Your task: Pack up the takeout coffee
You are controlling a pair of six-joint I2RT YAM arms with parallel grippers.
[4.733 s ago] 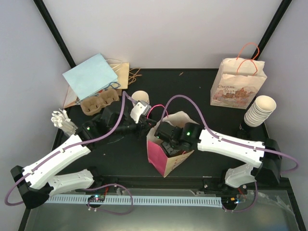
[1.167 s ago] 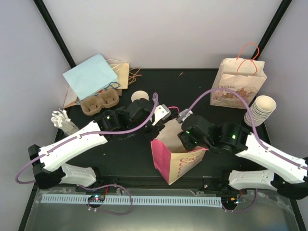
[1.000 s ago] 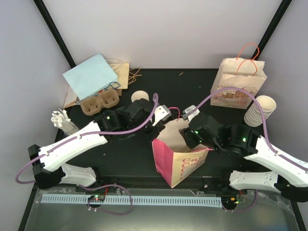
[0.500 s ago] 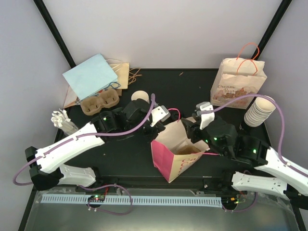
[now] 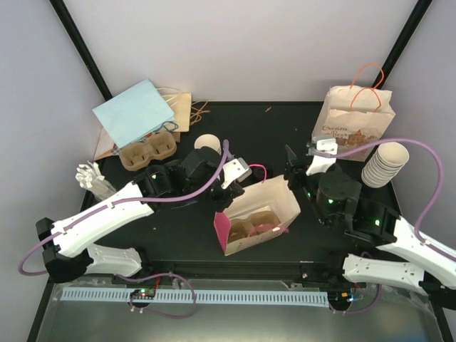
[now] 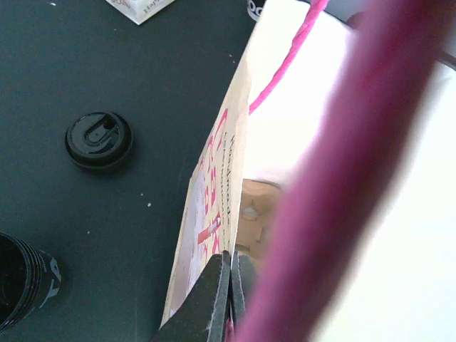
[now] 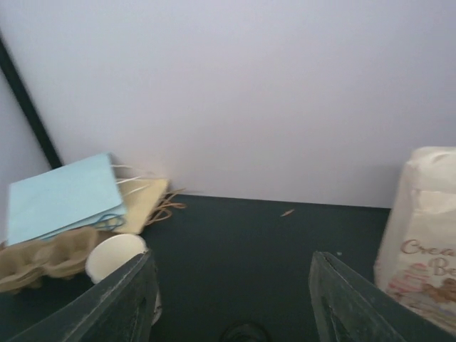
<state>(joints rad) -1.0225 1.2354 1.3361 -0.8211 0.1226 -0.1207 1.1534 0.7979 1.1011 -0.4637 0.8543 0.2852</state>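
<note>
- Left pincer (image 5: 229, 191) is clamped narrow on the top edge of the pink bag (image 5: 267, 206); in the left wrist view its two fingers (image 6: 217, 299) meet with the paper rim pinched between them.
- Right pincer (image 5: 298, 160) stands wide with nothing between its fingers (image 7: 132, 299). It is raised just beyond the bag's far right corner, apart from the paper, and faces the back wall.
- The pink bag sits in the middle of the desk (image 5: 178, 221), standing upright, with its mouth gaping toward the overhead camera. Its pink handle (image 5: 260, 169) loops up beside the left pincer.
- A brown cup carrier (image 5: 246, 229) lies inside the bag, and its wells show through the opening. They hold no cups.
- A black lid (image 6: 98, 139) lies flat on the desk to one side of the bag, apart from it.
- A white paper cup (image 5: 206, 142) stands behind the left arm. A second carrier (image 5: 147, 151) sits at the far left, next to a light blue bag (image 5: 133, 112).
- A printed paper bag (image 5: 353, 128) with orange handles stands upright at the far right, and a stack of paper cups (image 5: 385, 164) is just beside it.
</note>
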